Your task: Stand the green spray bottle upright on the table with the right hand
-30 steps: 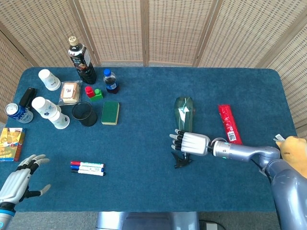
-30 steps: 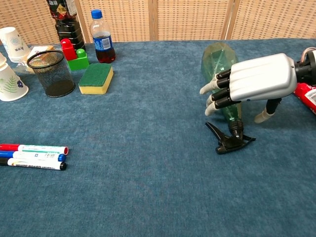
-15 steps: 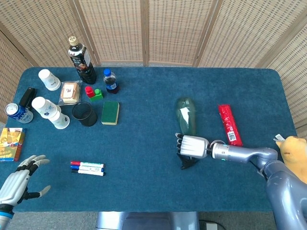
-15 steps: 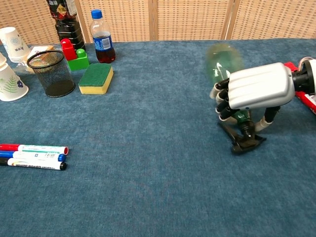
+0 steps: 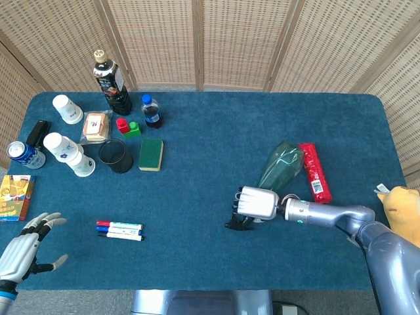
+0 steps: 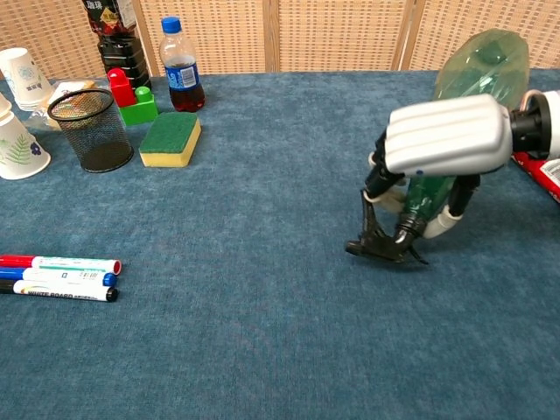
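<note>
Green and translucent, the spray bottle (image 6: pixel 477 66) was tilted, its black trigger head (image 6: pixel 381 241) down on the blue felt tabletop (image 5: pixel 197 190) and its base raised beside a red packet (image 5: pixel 314 172). The right hand (image 6: pixel 446 136) held its neck, fingers (image 6: pixel 380 179) wrapped around it. Woven screens (image 5: pixel 249 39) closed off the back. Only the head view showed the left hand (image 5: pixel 23 252), fingers spread and holding nothing, at the near-left edge of the tabletop.

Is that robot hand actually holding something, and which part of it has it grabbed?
Yes. The right hand grips the green spray bottle around its neck, just above the black trigger head. The left hand holds nothing.
</note>
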Controlling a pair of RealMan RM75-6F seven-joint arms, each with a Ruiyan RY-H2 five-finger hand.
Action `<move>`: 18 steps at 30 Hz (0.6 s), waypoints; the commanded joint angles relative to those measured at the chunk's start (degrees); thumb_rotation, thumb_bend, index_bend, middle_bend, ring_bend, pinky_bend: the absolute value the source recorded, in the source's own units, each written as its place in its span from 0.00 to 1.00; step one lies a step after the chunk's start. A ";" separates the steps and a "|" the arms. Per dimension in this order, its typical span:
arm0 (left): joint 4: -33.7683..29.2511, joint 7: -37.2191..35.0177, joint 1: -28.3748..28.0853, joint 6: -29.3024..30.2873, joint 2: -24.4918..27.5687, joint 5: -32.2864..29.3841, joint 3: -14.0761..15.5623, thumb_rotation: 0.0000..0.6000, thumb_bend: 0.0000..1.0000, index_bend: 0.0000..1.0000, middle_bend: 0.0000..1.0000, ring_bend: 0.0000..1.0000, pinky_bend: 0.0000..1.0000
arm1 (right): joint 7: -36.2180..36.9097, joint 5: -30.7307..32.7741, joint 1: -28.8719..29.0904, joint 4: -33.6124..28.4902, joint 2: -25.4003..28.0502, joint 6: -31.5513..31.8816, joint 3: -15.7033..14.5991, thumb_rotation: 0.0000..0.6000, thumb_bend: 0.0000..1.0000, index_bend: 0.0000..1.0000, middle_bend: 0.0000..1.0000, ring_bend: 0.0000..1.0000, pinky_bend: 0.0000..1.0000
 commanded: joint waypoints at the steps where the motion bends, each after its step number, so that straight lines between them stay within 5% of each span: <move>1: 0.21 -0.15 0.03 0.03 -0.10 0.03 0.00 1.00 0.30 0.20 0.15 0.09 0.02 | 2.03 2.05 0.23 -4.04 1.54 0.59 1.57 1.00 0.29 0.65 0.62 0.56 0.60; 18: 3.47 -3.80 -0.25 -0.64 -0.93 -0.10 -0.40 1.00 0.30 0.19 0.15 0.09 0.02 | 18.16 22.36 -1.17 -28.88 10.56 -9.37 10.85 1.00 0.29 0.65 0.62 0.54 0.60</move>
